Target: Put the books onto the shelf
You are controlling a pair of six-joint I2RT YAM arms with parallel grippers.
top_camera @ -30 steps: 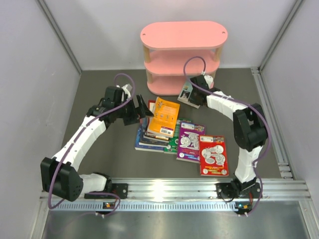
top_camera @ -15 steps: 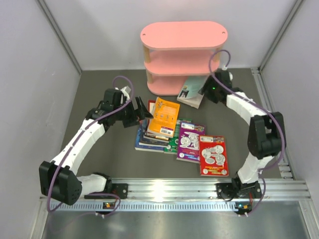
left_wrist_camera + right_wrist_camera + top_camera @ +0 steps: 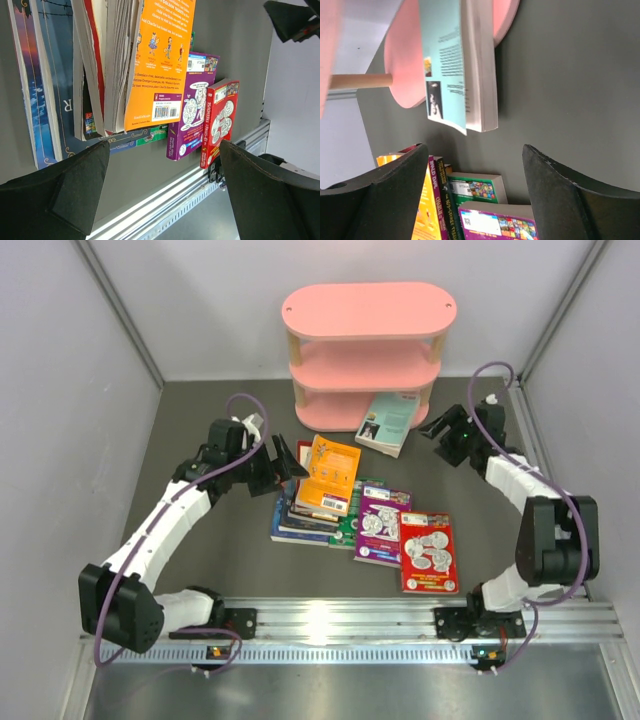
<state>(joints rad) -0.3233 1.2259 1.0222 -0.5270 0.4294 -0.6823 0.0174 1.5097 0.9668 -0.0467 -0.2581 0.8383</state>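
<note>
The pink shelf (image 3: pixel 368 350) stands at the back of the table. A teal book (image 3: pixel 388 421) lies with one end on its lowest board (image 3: pixel 405 75) and the other end (image 3: pixel 451 65) jutting out over the table. My right gripper (image 3: pixel 440 433) is open and empty, just right of that book and apart from it. Several books lie in a loose pile mid-table: orange (image 3: pixel 328 476) on top, purple (image 3: pixel 382 524), red (image 3: pixel 428 551), green (image 3: pixel 476 188). My left gripper (image 3: pixel 285 457) is open and empty at the pile's left edge, beside the orange book (image 3: pixel 160 60).
Grey walls close in both sides and the back. An aluminium rail (image 3: pixel 330 620) with both arm bases runs along the near edge. A wooden shelf post (image 3: pixel 360 80) shows in the right wrist view. Dark table (image 3: pixel 200 410) stretches left of the shelf.
My right gripper has opened, let go of the teal book at the lowest shelf board and drawn back to the right. The left arm has stayed put.
</note>
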